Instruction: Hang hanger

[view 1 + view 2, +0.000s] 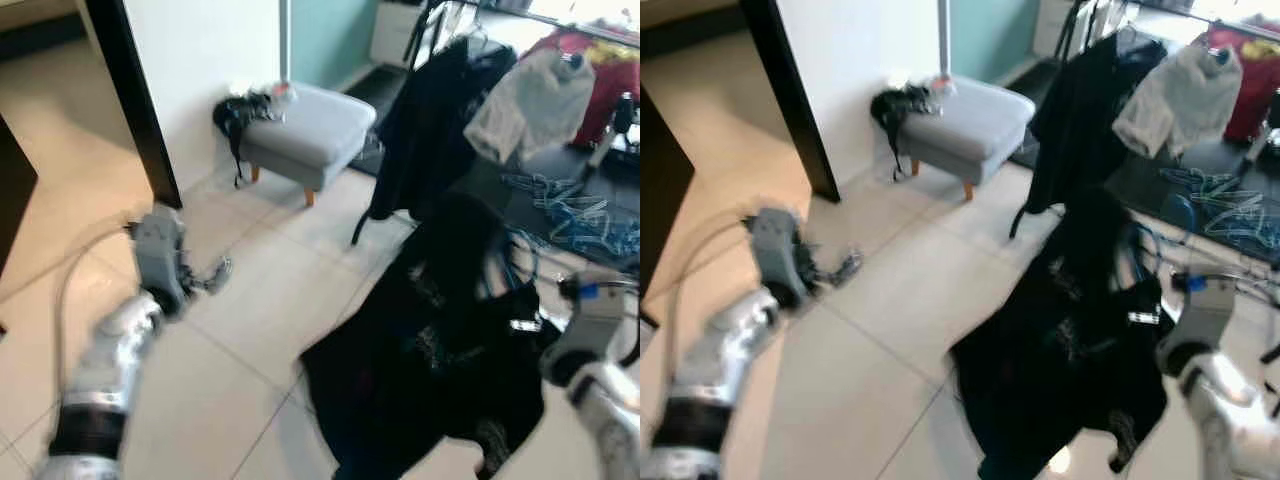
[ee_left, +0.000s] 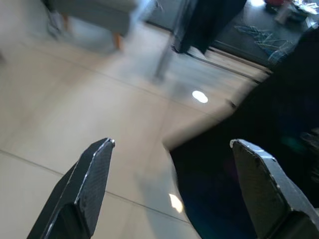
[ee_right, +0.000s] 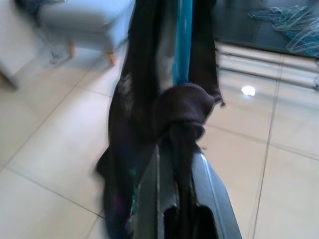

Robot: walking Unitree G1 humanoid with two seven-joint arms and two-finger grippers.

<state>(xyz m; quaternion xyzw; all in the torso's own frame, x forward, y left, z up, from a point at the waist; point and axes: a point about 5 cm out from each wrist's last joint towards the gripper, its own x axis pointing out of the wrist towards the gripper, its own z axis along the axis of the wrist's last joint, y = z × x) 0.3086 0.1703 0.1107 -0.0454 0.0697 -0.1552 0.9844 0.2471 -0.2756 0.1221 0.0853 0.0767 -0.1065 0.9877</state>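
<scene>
Right gripper (image 3: 175, 199), jaws clenched on the black garment (image 1: 440, 370) with its blue hanger (image 3: 183, 45), holds it hanging long-axis vertical, clothes rack (image 1: 470, 25) ahead and slightly right; left gripper (image 2: 174, 189) released, empty, farther.

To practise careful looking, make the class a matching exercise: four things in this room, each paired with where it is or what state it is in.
Things:
1. black garment
2. grey footstool
3. left gripper
4. pile of blue hangers

States:
A. open, over bare tiles
B. lying on the dark mat
C. held on a blue hanger by the right gripper
D. beside the white wall

Pairs: 1-C, 2-D, 3-A, 4-B
</scene>
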